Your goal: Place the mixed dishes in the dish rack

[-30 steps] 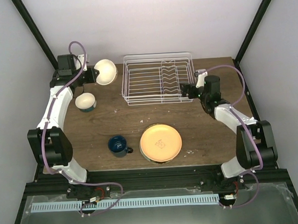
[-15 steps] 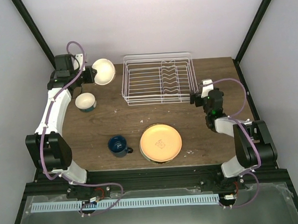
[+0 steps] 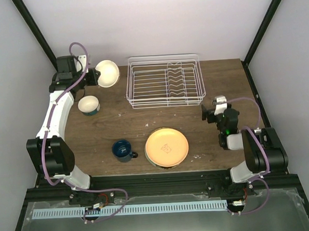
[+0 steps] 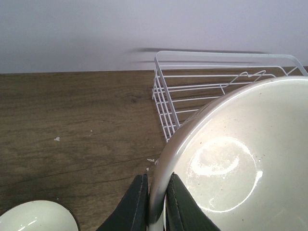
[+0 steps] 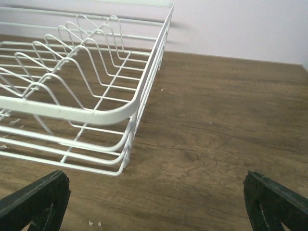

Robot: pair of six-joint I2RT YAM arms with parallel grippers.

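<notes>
While right jaws gape empty, left jaws grip the cream bowl (image 3: 108, 73) tilted, hollow facing upward.

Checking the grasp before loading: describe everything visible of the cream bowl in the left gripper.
The glossy cream, ceramic-looking bowl is empty, with dark specks and a glare ring inside. It is tipped on edge, its rim pinched between the left gripper's fingers. It is left of the white wire dish rack, a gap between them, over the wooden table's far-left corner.
</notes>
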